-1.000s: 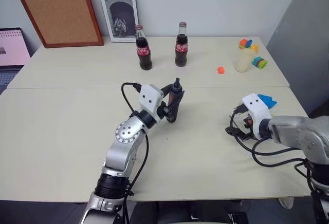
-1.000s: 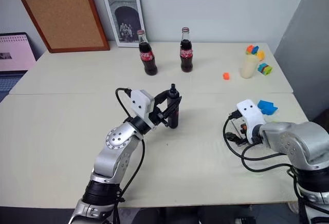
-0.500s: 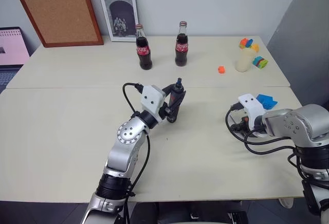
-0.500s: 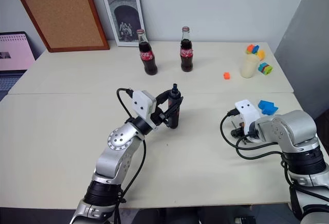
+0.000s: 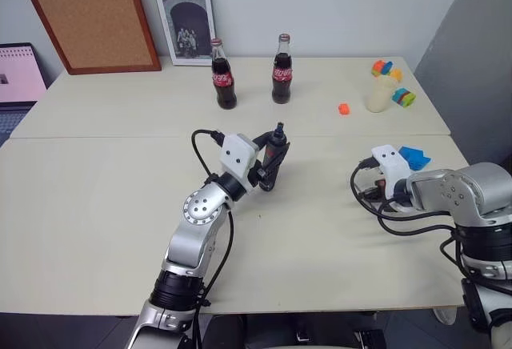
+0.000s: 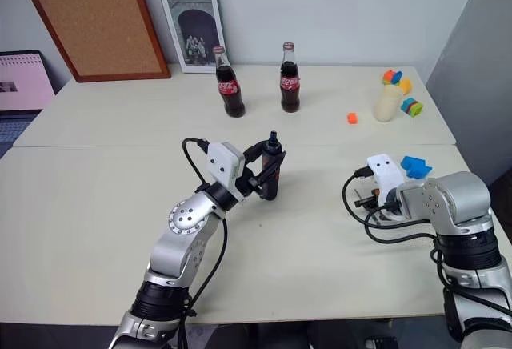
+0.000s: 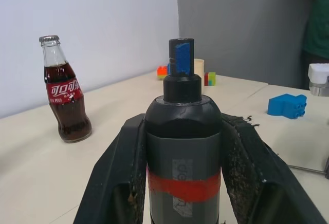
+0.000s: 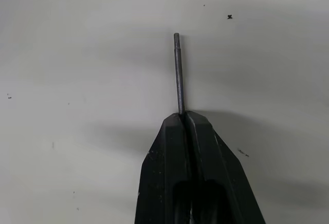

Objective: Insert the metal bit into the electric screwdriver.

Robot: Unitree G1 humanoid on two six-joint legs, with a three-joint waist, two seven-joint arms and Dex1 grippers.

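The electric screwdriver (image 5: 274, 155), black with a red band (image 7: 184, 189), stands upright over the middle of the table. My left gripper (image 5: 269, 171) is shut on its body, one finger (image 7: 119, 183) on each side, and its blue-marked tip (image 7: 181, 57) points up. At the right of the table my right gripper (image 8: 185, 117) points down at the tabletop. It is shut on one end of the metal bit (image 8: 178, 75), a thin grey rod sticking straight out past the fingertips, close over the surface. In the eye views that gripper (image 6: 374, 203) sits under its white wrist housing.
Two cola bottles (image 5: 223, 77) (image 5: 281, 73) stand behind the screwdriver. An orange cube (image 5: 344, 109), a cream cup (image 5: 378, 93) with coloured blocks and a blue block (image 5: 415, 157) lie at the right. A cork board (image 5: 92, 13) and a poster (image 5: 184, 17) lean on the back wall.
My right gripper has closed on the metal bit, and the right forearm has swung in behind it. The left arm and the screwdriver have kept still.
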